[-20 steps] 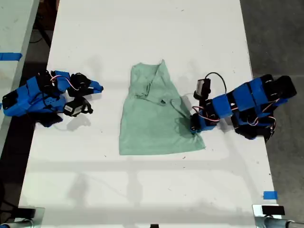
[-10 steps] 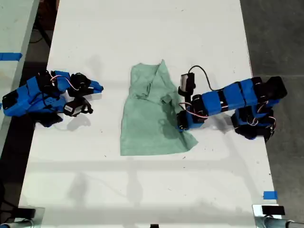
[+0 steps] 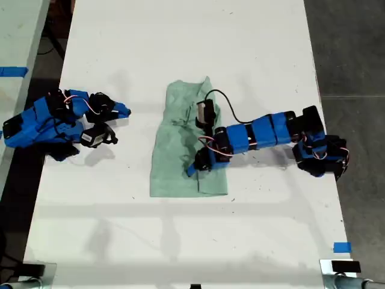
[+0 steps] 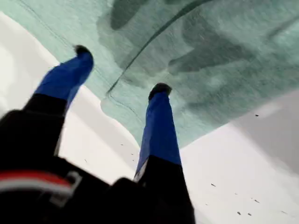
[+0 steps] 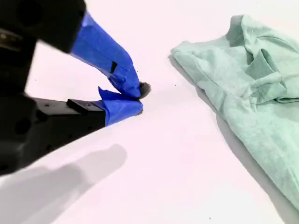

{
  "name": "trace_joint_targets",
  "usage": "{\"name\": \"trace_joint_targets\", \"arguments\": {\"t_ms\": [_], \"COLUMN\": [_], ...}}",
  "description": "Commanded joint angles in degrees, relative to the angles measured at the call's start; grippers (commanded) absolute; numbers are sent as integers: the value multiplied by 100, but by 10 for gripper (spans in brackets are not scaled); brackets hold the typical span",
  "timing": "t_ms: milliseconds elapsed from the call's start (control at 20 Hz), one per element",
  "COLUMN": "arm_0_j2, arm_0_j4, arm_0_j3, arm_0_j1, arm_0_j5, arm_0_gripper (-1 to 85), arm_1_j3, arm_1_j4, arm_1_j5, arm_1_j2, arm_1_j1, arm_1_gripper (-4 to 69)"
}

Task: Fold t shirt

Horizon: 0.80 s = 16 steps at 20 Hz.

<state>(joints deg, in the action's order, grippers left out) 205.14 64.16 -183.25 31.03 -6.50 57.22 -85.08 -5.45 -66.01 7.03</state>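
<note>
The pale mint-green t shirt (image 3: pixel 171 162) lies on the white table (image 3: pixel 180 36), its narrower bunched end away from the exterior view's bottom. Its side toward the exterior view's right is laid over onto itself. My first gripper (image 3: pixel 195 166) reaches across the shirt from the exterior view's right. Its blue fingers (image 4: pixel 159 121) stand apart, open, just over the t shirt (image 4: pixel 210 56), with a fabric edge lying between them. My second gripper (image 3: pixel 124 112) rests at the exterior view's left, shut on nothing, its tips (image 5: pixel 135 95) touching, a gap away from the t shirt (image 5: pixel 243 84).
A second table with blue tape (image 3: pixel 12 71) stands past the exterior view's left edge. Dark floor borders the white table at the exterior view's right. A blue tape mark (image 3: pixel 341 247) sits near the exterior view's bottom right corner.
My first gripper swept toward the exterior view's left, drawing the shirt's right side over the middle. The shirt is now narrower. The second arm has not moved.
</note>
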Motion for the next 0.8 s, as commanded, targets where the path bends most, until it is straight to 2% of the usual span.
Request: {"name": "trace_joint_targets", "arguments": {"t_ms": [0, 100, 200, 350, 550, 700, 750], "arm_0_j2": [35, 35, 35, 35, 35, 35, 35], "arm_0_j4": [-97, -97, -97, -97, -97, -97, -97], "arm_0_j3": [-70, -70, -70, -70, -70, -70, -70], "arm_0_j1": [-35, -44, -53, -53, -35, -18, -18], "arm_0_j5": [0, 0, 0, 0, 0, 0, 0], "arm_0_gripper": [-1, -1, -1, -1, 4, 23, 29], "arm_1_j3": [-387, -360, 202, 2848, 6495, 9272, 9940], "arm_1_j4": [-237, -712, -1503, -1389, -536, 1318, 1731], "arm_1_j5": [0, 88, 360, 853, 1521, 1371, 1380], "arm_1_j2": [-589, -993, -1784, -4025, -7005, -9062, -9448], "arm_1_j1": [88, 79, -62, -229, -176, -105, -97], "arm_1_gripper": [342, 337, 347, 343, 333, 292, 272]}}
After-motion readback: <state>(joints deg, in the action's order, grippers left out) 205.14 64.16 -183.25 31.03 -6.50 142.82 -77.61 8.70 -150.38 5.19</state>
